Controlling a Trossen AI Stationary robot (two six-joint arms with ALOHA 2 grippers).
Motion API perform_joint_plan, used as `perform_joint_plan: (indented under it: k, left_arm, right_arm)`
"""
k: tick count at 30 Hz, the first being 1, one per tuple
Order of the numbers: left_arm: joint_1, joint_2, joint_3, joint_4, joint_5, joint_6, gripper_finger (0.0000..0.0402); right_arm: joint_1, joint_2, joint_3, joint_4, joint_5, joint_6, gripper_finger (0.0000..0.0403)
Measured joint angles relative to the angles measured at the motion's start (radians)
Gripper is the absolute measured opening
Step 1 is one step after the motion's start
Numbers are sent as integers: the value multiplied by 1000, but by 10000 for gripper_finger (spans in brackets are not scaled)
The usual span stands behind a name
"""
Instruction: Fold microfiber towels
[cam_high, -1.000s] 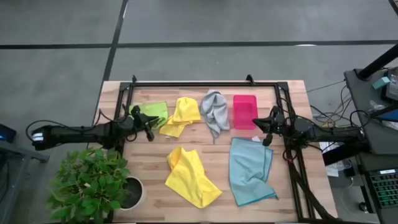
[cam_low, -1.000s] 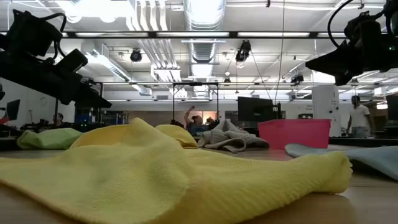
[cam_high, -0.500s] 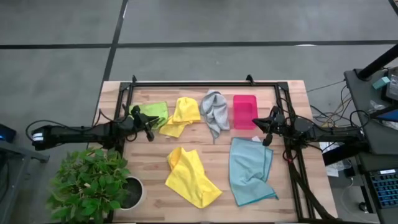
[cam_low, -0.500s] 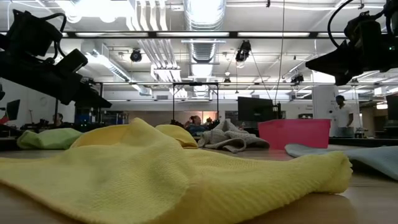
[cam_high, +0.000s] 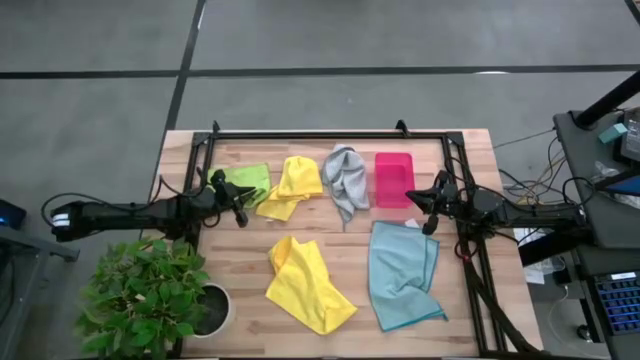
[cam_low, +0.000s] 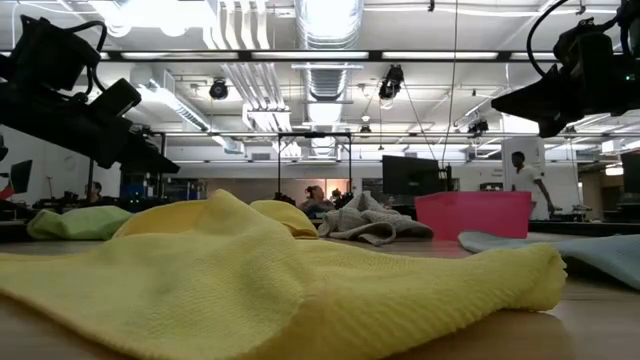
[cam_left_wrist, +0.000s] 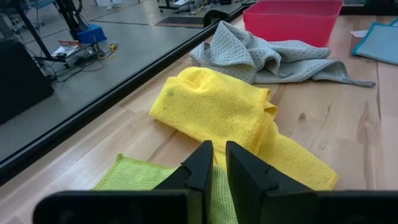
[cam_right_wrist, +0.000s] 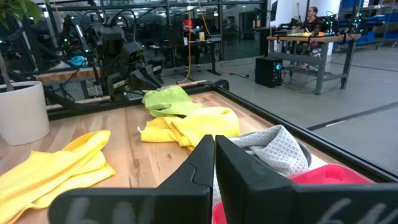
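The wooden table (cam_high: 330, 250) carries everything, and nothing on it looks folded yet. Biggest is the light blue towel (cam_high: 402, 272), lying loose near the right side, then the big yellow towel (cam_high: 305, 282) crumpled at the front middle. Along the far edge sit the grey towel (cam_high: 345, 182), a smaller yellow towel (cam_high: 291, 186) and the green towel (cam_high: 248, 183), with the pink tray (cam_high: 393, 179) just beside the grey one. The left gripper (cam_high: 238, 207) hangs over the green towel's edge, fingers nearly pressed together on nothing. The right gripper (cam_high: 431, 214) waits beside the tray, pressed tight and empty. I'd worry that a grab at the green towel snags its yellow neighbour, since the two overlap.
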Motion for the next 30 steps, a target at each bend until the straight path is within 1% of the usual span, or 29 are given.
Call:
perform_joint_plan:
  k: [23,25,28,29,30]
  left_arm:
    - [0,0,0,0,0,0,31]
    - [0,0,0,0,0,0,31]
    - [0,0,0,1,0,-1,31]
    - [0,0,0,1,0,-7,31]
    - [-2,0,0,1,3,-32,31]
  right_arm:
    - [0,0,0,0,0,7,9]
    - [0,0,0,0,-1,93,9]
    - [0,0,0,-14,-66,464,9]
    - [0,0,0,-14,-82,572,9]
    - [0,1,0,-10,-80,640,9]
